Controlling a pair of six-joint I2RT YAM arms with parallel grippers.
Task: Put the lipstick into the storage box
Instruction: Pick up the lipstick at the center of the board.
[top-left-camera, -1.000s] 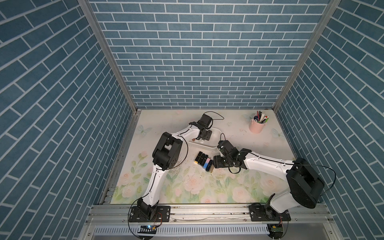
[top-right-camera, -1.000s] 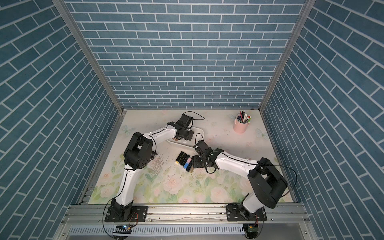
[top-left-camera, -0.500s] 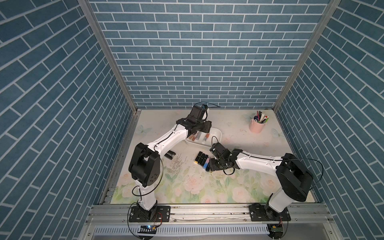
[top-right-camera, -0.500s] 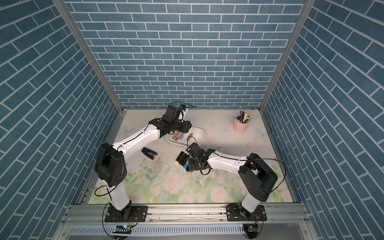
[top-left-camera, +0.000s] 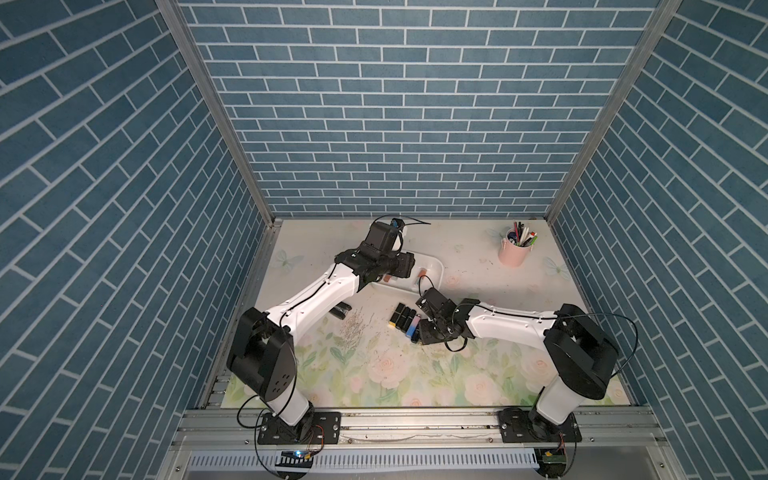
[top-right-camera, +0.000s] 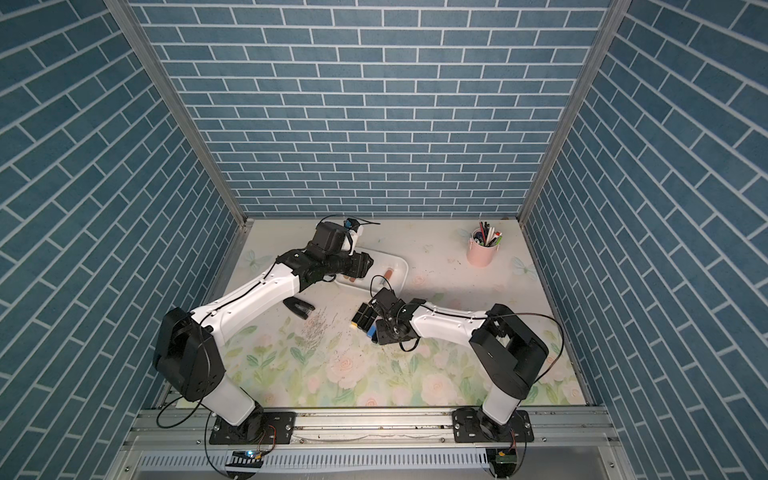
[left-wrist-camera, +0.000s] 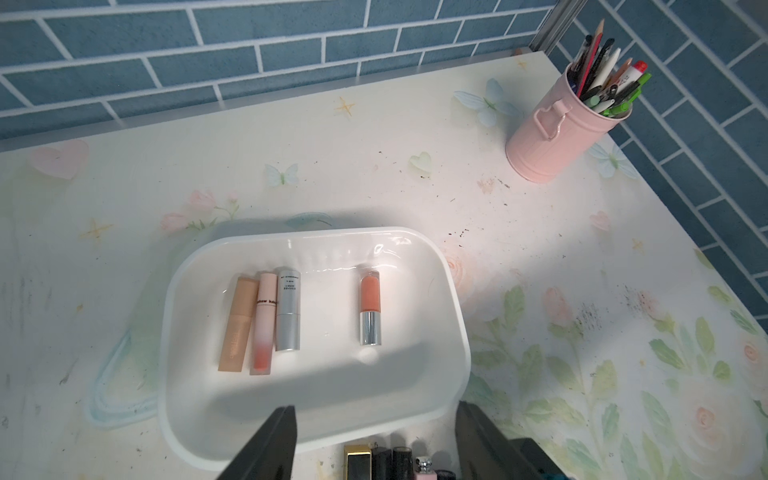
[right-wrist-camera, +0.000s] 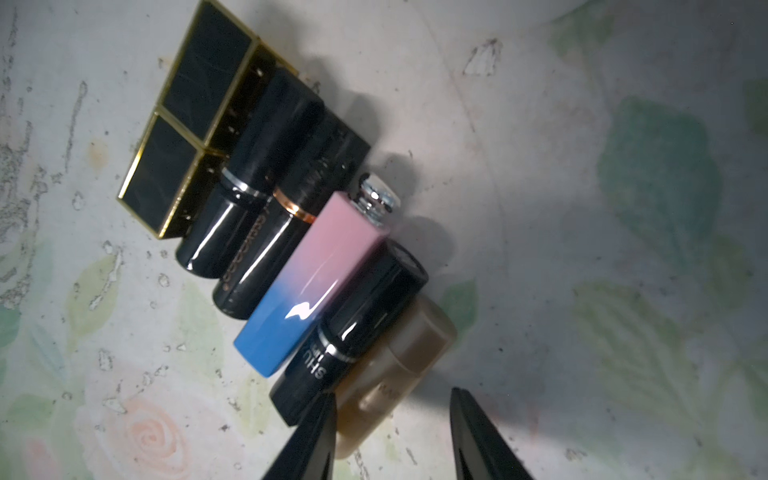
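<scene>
inside the storage box (left-wrist-camera: 455, 307), four lipsticks (left-wrist-camera: 288, 307)

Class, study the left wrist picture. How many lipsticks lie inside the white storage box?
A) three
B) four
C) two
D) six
B: the storage box holds four lipsticks. A beige tube, a pink tube and a silver tube lie side by side, and an orange one lies apart from them.
</scene>
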